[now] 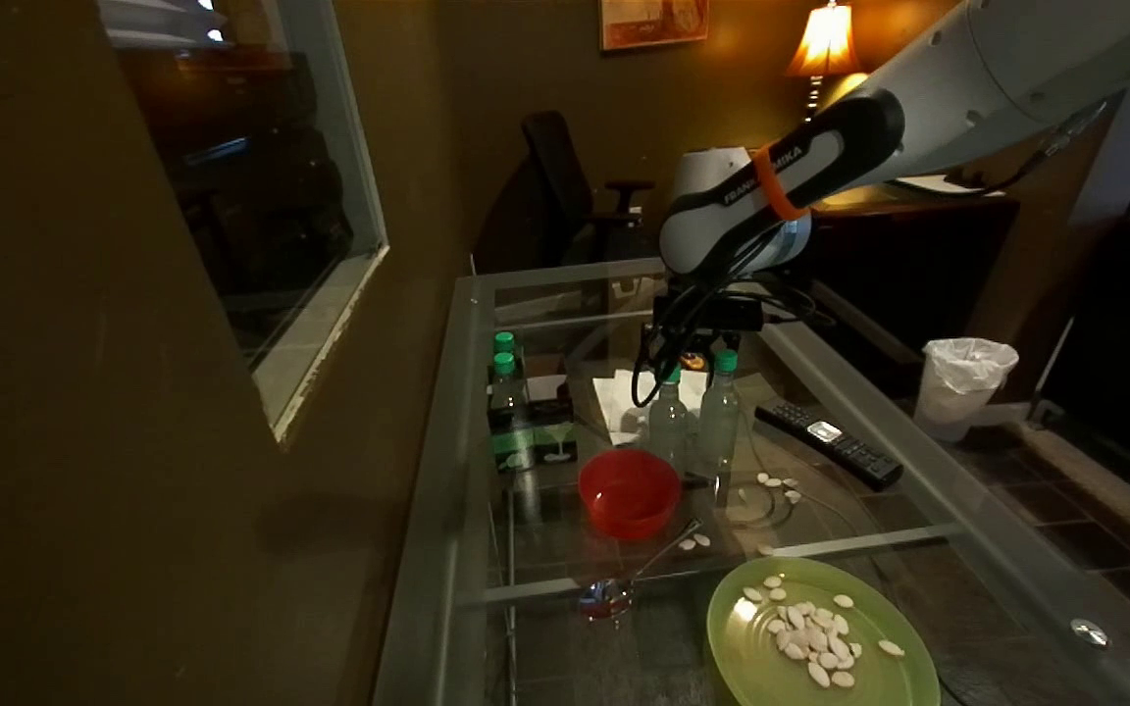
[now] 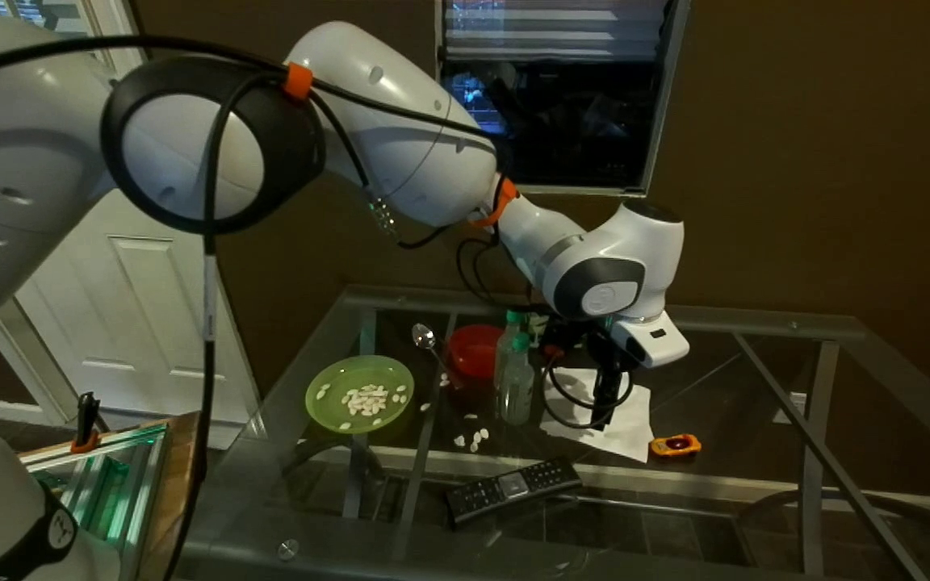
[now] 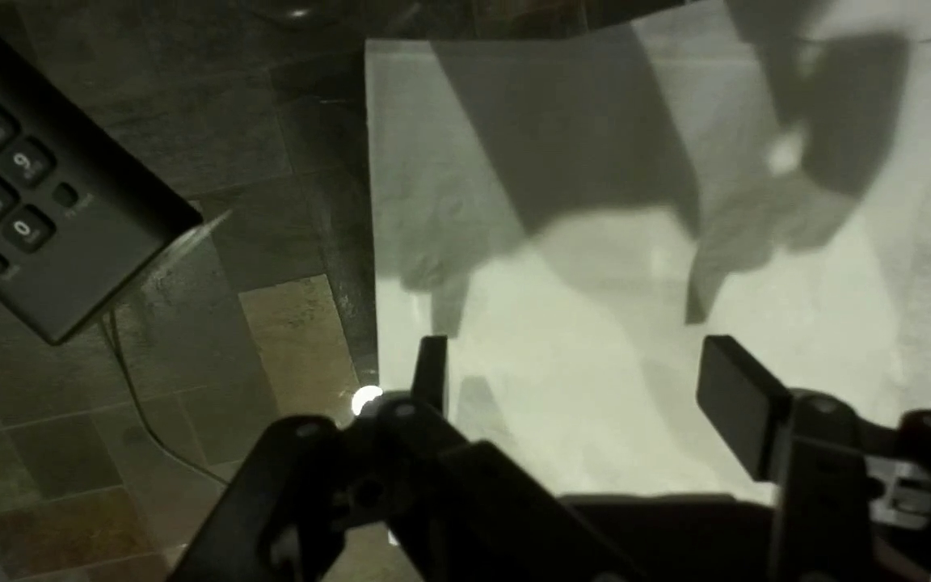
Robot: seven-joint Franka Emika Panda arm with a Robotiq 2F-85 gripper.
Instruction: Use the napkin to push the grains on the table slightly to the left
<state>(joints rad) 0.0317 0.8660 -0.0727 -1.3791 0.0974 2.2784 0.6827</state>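
Observation:
The white napkin lies spread nearly flat on the glass table, filling much of the wrist view. It also shows in both exterior views, partly behind bottles or the gripper. My gripper is open, with nothing between its fingers, pointing down over the napkin; whether it touches is unclear. It shows in an exterior view. The pale grains lie in a small scatter on the table, between the bottles and the remote; they also show from another angle. A few more lie by the spoon.
Two clear green-capped bottles stand between napkin and grains, beside the red bowl. A spoon, a green plate with pale pieces, a black remote, a dark box with bottles and an orange-yellow object are around.

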